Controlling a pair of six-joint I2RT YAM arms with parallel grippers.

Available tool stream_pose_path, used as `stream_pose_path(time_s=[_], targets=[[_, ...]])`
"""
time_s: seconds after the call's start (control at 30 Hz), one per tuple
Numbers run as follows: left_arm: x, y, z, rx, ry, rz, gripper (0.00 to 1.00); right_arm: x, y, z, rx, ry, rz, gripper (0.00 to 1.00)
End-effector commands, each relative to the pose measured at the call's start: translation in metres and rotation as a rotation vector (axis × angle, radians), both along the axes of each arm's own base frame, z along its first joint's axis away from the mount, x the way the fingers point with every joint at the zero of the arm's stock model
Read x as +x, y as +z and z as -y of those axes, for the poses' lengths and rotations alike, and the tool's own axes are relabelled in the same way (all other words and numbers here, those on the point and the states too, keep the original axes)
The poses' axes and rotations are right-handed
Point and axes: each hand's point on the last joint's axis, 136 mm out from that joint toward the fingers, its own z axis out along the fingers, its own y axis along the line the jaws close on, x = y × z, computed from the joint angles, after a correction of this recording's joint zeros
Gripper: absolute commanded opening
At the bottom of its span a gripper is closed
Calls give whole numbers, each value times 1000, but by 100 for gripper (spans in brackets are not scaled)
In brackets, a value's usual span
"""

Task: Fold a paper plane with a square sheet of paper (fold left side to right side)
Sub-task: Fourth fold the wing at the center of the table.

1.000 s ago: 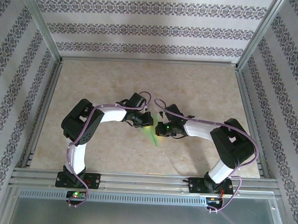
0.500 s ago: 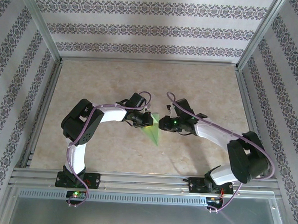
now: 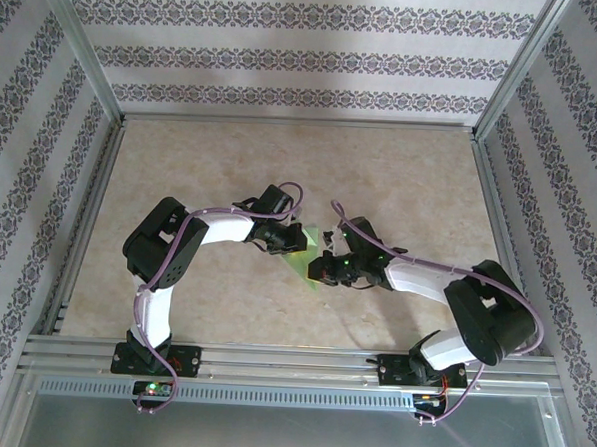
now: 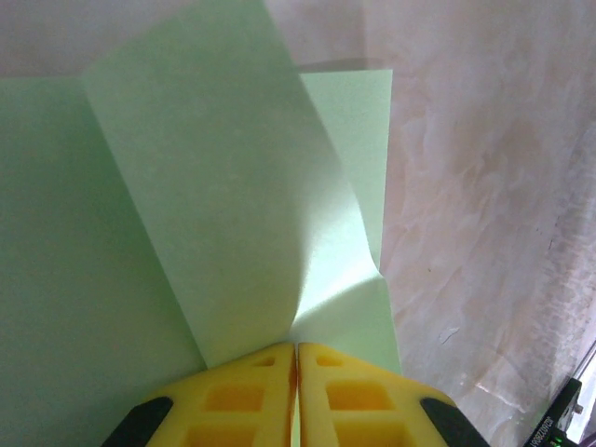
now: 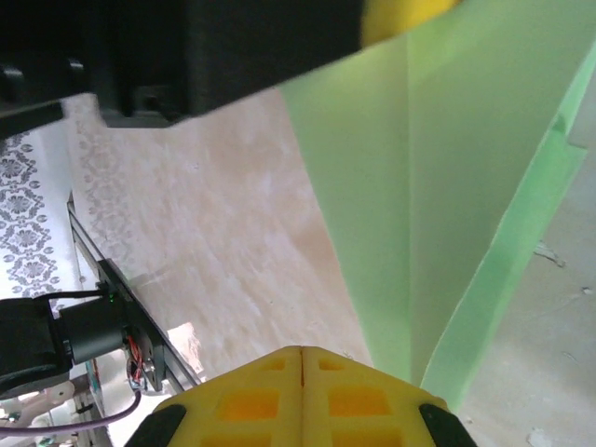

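Paper first: the green paper (image 4: 186, 214) is not a flat square. It lies on the middle of the table (image 4: 484, 214), under my left fingertips, and it carries several creases. From my left wrist I see at least 2 layers, 1 broad flap lying over another. A sharp ridge runs up from my fingertips, and the under layer has a small buckle at its right edge. From my right wrist it reads as a long wedge narrowing toward me, with 1 crease down its length and a second layer's edge along its right side. From above it is a small pointed green shape between the 2 grippers.

My left gripper (image 4: 296, 358) is clenched on the paper: the yellow fingers meet with no gap and the folded layers lie pressed under the fingertips. My right gripper (image 5: 303, 358) is clenched too, fingers pressed together. The wedge's narrow end runs down just beside my right finger, and I cannot tell whether any of it is caught.

My judgement of progress: the early folds are done, since the shape is narrow, layered and pointed. It does not look like a finished dart to me. The layers gape, the edges are not pressed flat, and I see no pair of wings turned out from a centre crease. What is left, I think, is to bring the halves together, press the crease and fold down the wings.
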Motion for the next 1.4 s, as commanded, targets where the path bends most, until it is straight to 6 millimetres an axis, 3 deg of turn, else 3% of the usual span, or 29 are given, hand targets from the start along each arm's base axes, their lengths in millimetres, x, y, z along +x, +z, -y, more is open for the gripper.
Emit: stream_pose_path(time_s=[0.0,0.5,1.37], targets=[[-15,-28,-14,110,-2,-60,11,-1,-5,-8,44,5,-15,0],[-14,-27,-15,116,0,-58,11,-11,-34,-3,-17,9,-51,0],[-15,-29,-17,125,1,-65,11,-18,-43,-2,-53,19,-63,0]])
